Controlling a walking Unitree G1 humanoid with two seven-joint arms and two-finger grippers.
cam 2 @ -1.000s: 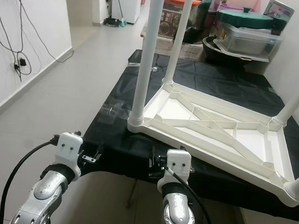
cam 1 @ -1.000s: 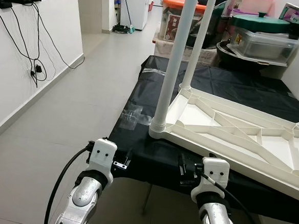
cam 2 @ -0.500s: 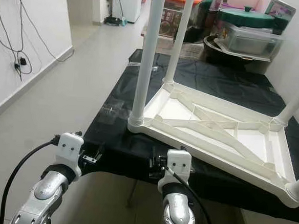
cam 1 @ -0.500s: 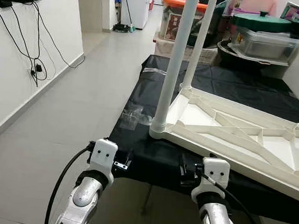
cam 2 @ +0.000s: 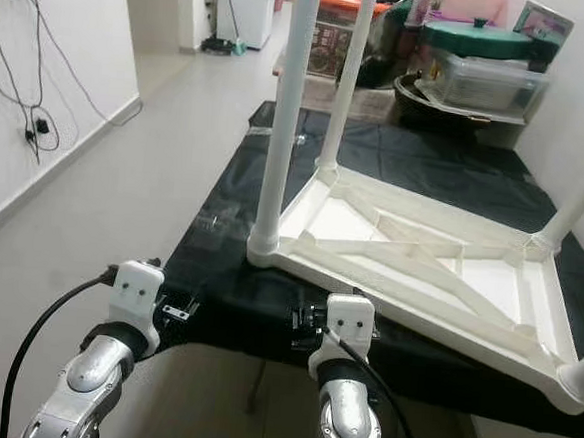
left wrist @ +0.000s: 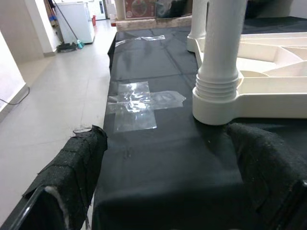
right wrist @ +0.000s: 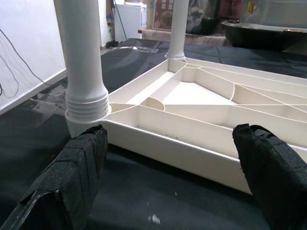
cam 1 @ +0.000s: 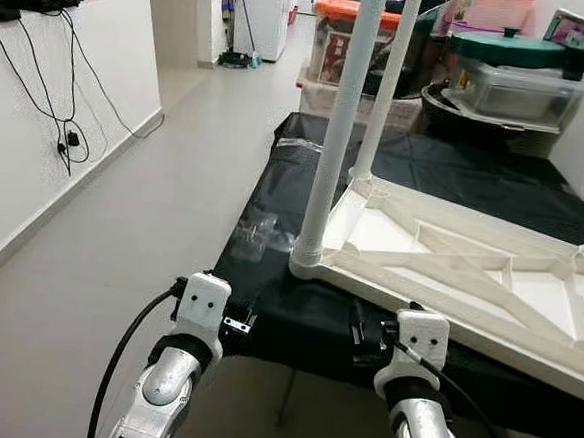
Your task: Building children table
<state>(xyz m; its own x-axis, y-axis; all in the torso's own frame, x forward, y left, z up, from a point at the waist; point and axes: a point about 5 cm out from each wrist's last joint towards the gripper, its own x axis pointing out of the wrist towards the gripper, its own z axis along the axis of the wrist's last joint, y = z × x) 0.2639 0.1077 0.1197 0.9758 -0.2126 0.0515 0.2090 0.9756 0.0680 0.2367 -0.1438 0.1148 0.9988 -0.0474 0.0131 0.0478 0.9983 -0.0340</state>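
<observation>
Black cloth covers a bench where a white children's table lies upside down, legs up. Left gripper and right gripper hover wide apart at its near edge.

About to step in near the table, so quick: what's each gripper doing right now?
Left gripper: open, holding nothing, at the black-covered worktop edge.
Right gripper: open, holding nothing, facing the upturned white table.
</observation>
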